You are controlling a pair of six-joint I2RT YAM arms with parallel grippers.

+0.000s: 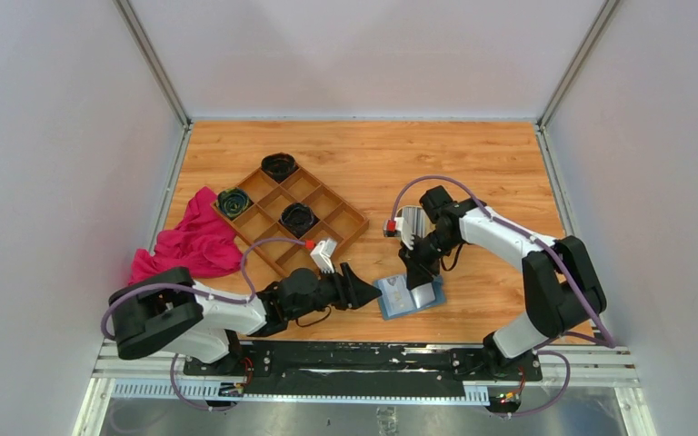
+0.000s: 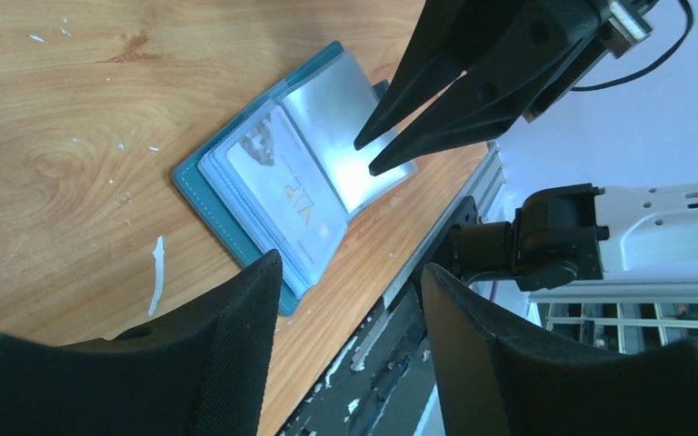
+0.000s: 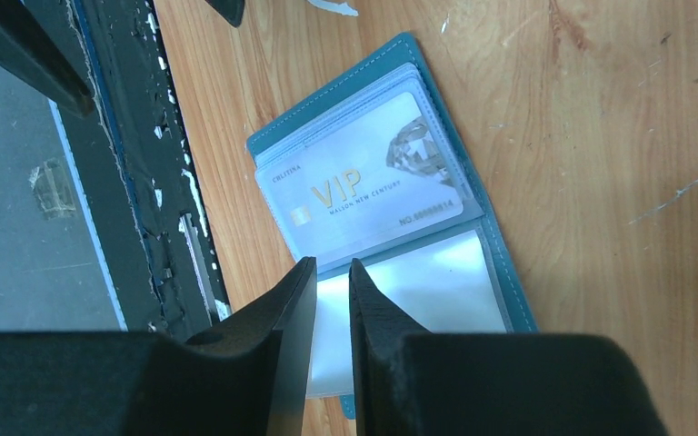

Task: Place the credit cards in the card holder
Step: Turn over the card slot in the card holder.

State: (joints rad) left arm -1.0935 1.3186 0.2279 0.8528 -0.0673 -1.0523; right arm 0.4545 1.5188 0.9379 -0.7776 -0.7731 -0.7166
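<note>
Where task stands: partway by the look of it. At least one card is in, the holder is open, and both arms work at it nr the front edge.
Surface [image 1: 509, 163]: wood-grain. The action is at its near edge, btwn the two arms.
Compartment tray [image 1: 341, 218]: brown wood, back left, well apart from the holder. Not part of the job.
Pink cloth [image 1: 195, 241]: bunched at the tray's left side, untouched.
Left claw [image 2: 350, 268]: jaws spread wide w/ nothing btwn them. It hovers just beside the holder's left edge, not touching.
Right claw [image 3: 330, 265]: jaws almost together w/ only a slim gap, tips down at the clear sleeve. Can't tell if it pinches the sleeve or only props it.
Card holder [image 1: 398, 298]: teal, lying open flat on the surface, near edge, centre-right.
Clear sleeve [image 3: 436, 282]: looks empty, lifted off the stack. Prob. the next slot to fill.
VIP card [image 3: 363, 186]: whitish, gold lettering, seated in the top sleeve of the holder's stack.
Other cards: none made out loose in any view. Can't tell whether the lower sleeves hold more.
Left to do: any remaining cards in, poss. close the holder.
</note>
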